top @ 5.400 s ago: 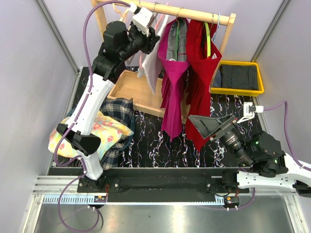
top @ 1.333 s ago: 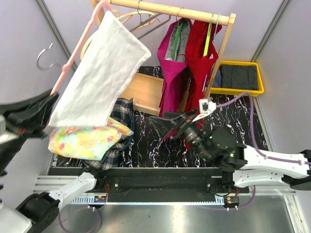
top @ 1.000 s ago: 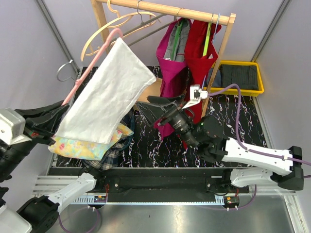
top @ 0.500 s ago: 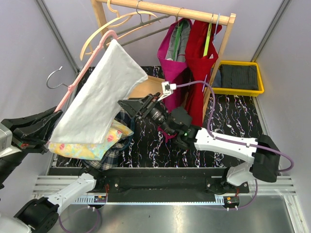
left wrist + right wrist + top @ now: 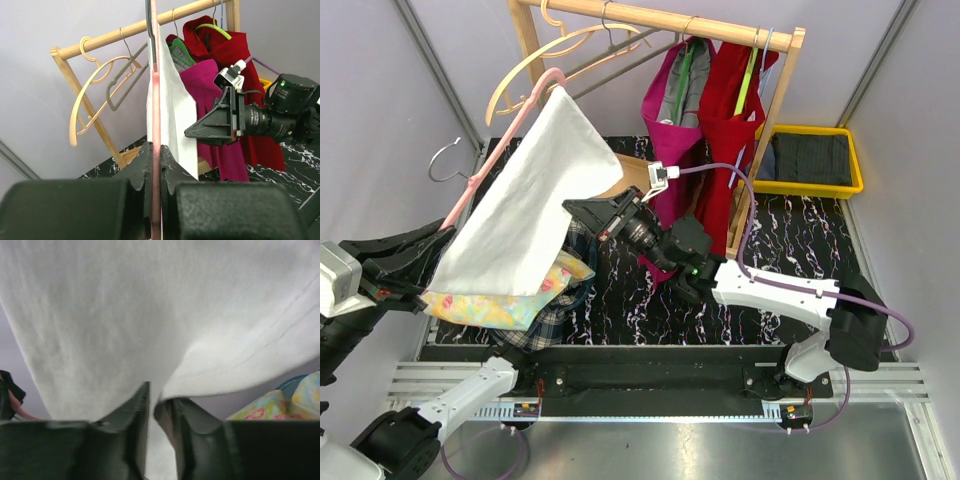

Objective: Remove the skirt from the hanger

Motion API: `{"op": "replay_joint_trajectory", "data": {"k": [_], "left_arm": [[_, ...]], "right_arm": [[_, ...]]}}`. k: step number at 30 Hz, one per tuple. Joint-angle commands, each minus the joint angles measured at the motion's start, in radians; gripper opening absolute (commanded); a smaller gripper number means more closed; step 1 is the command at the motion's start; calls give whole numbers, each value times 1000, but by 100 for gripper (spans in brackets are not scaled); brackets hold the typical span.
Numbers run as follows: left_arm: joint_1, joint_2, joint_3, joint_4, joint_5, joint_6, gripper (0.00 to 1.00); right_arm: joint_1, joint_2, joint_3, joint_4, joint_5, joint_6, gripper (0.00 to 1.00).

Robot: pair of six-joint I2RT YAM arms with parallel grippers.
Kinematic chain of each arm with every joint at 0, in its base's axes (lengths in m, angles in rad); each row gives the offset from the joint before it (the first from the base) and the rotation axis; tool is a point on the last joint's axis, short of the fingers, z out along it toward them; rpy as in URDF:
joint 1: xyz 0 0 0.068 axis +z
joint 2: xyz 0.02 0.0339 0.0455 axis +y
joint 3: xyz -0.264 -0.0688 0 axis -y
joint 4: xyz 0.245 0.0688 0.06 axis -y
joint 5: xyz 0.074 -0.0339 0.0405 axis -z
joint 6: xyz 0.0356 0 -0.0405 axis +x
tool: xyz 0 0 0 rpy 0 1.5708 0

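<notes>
The white skirt hangs on a pink hanger, lifted off the rack and tilted toward the left. My left gripper is shut on the hanger's pink bar at its low end, the fingers pressed against it. My right gripper has reached across to the skirt's right-hand edge. In the right wrist view its jaws stand nearly together with a fold of the skirt pinched between them. From the left wrist view the right gripper touches the skirt.
A wooden rack carries a magenta garment, a red one and bare hangers. A yellow bin with dark cloth sits far right. A floral and plaid clothes pile lies under the skirt.
My right arm swung left from the table's right side to the skirt, and its jaws went from wide open to closed on the fabric edge. The left gripper closed on the hanger and carried it off to the left.
</notes>
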Motion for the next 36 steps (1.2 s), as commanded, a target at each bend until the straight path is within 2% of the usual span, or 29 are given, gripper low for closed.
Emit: {"op": "replay_joint_trajectory", "data": {"k": [1, 2, 4, 5, 8, 11, 14, 15, 16, 18, 19, 21, 23, 29, 34, 36], "left_arm": [[4, -11, -18, 122, -15, 13, 0], [4, -11, -22, 127, -15, 11, 0], [4, -13, -32, 130, -18, 13, 0], [6, -14, -37, 133, -22, 16, 0], [6, -24, -78, 145, -46, 35, 0], [4, -50, -173, 177, -113, 83, 0], [3, -71, -286, 233, -265, 114, 0], [4, -76, -317, 252, -302, 127, 0], [4, -88, -348, 298, -372, 140, 0], [4, -96, -425, 335, -426, 166, 0], [4, -93, -442, 352, -463, 170, 0], [4, -87, -459, 359, -502, 161, 0], [4, -83, -474, 360, -517, 157, 0], [4, -111, -560, 408, -624, 210, 0], [4, -129, -578, 469, -700, 244, 0], [4, -139, -571, 493, -698, 244, 0]], "right_arm": [[-9, -83, -17, 77, 10, 18, 17], [-11, -92, -23, 77, 15, 17, 8], [-12, -112, -29, 73, 19, 11, 5], [-12, -116, -31, 74, 18, 9, 0], [-11, -145, -26, 74, -16, -2, 0], [1, -211, 24, -2, -91, -70, 0], [105, -299, 125, -165, -131, -286, 0], [188, -328, 200, -285, -128, -352, 0], [239, -340, 234, -333, -107, -485, 0], [313, -365, 318, -451, -85, -616, 0], [387, -376, 337, -478, -49, -652, 0], [455, -402, 368, -521, 4, -730, 0], [517, -414, 379, -539, 36, -759, 0], [570, -419, 432, -581, 42, -790, 0], [575, -339, 533, -663, 33, -816, 0], [575, -272, 622, -722, 38, -839, 0]]}}
